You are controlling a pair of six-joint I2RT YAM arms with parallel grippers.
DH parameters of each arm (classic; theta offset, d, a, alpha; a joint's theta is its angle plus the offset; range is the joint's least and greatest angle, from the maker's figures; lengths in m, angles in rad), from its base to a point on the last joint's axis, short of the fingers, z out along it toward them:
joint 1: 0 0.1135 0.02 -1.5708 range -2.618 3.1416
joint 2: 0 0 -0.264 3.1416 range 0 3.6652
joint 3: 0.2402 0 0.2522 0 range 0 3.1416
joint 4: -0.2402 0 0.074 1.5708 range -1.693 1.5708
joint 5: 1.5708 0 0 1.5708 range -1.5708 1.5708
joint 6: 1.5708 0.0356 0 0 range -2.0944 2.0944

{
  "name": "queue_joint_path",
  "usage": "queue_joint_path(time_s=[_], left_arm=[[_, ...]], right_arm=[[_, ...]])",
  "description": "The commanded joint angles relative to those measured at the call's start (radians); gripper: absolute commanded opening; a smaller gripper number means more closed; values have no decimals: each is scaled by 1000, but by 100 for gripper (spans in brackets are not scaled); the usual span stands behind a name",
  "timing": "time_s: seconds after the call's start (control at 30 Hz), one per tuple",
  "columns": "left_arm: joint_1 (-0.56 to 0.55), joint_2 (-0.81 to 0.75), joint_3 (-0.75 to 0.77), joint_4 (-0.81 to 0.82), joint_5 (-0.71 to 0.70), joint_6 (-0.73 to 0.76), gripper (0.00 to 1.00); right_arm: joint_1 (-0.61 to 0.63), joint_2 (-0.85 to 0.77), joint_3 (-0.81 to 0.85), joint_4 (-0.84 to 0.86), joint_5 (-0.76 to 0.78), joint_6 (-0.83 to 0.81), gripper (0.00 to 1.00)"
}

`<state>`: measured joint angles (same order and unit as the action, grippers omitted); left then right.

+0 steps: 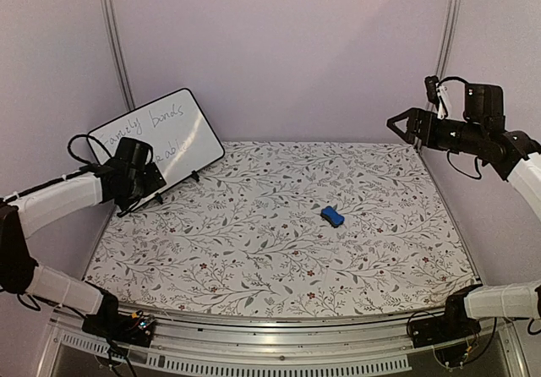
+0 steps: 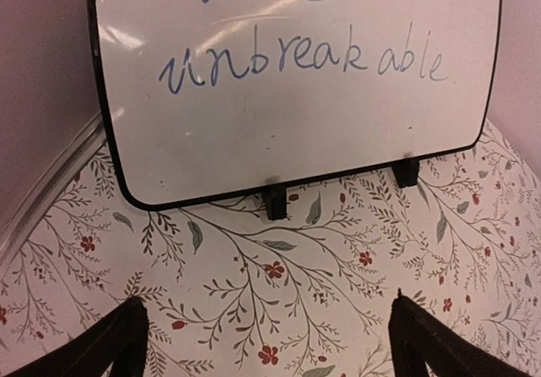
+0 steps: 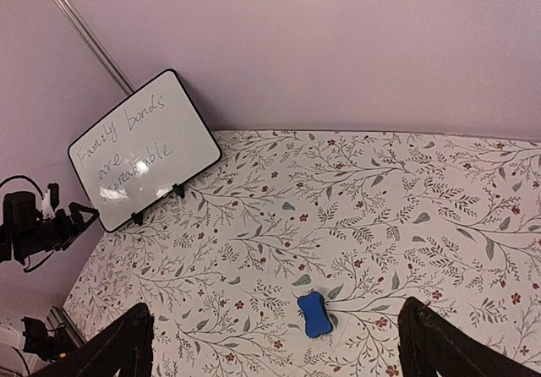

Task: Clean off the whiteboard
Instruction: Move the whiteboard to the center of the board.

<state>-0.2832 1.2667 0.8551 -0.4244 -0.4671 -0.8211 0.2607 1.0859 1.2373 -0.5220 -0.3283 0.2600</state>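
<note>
Leaning board: the whiteboard [image 1: 165,132] stands at the far left corner of the floral tablecloth [image 1: 279,250], tipped back toward the pale wall [image 2: 34,98], with its long lower edge down.
Feet: 2 small black clip feet [image 2: 275,201] grip the lower rim and rest on the cloth.
Writing: dark handwriting [image 2: 296,64] runs in 3 rows and reads "Family bonds are unbreakable". The left wrist view shows only the bottom of "are" and the whole of "unbreakable".
Left side: the left gripper [image 2: 269,347] points at the board's lower edge, near it but apart. Its jaws are spread wide, with 1 of the dark fingers [image 2: 110,347] in each lower corner of its own view. Only cloth lies between them and nothing is gripped.
Left arm: the white left arm [image 1: 59,204] reaches along the left edge. From above, its black wrist overlaps the board's lower left part.
Right side: the right gripper [image 1: 397,124] hangs high over the far right of the cloth, well apart from the board. Its jaws are wide apart too and hold nothing.
Eraser: 1 small blue eraser block [image 1: 332,216] lies flat on the cloth right of centre, well apart from the board and from both grippers. In the right wrist view it sits low, between the 2 finger edges.
</note>
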Motion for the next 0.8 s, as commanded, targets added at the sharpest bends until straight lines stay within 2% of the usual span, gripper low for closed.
queue_joint_path(time_s=[0.0,0.17,0.3,0.5,0.6,0.67,0.77], left_arm=[[-37,125,62,5,-115,-107,97],[-40,280,143,-47,-160,-186,94],[-36,365,170,-8,-189,-193,87],[-22,485,234,37,-182,-168,84],[-7,545,257,50,-178,-167,80],[7,574,268,56,-164,-167,73],[20,596,262,88,-165,-159,69]], right_arm=[[3,-18,-33,28,-27,31,99],[4,-27,-43,30,-49,42,99],[3,-41,-57,38,-54,44,99],[3,-50,-65,42,-70,49,99],[4,-58,-70,47,-71,51,99],[4,-62,-75,51,-77,53,99],[4,-66,-80,52,-83,54,99]])
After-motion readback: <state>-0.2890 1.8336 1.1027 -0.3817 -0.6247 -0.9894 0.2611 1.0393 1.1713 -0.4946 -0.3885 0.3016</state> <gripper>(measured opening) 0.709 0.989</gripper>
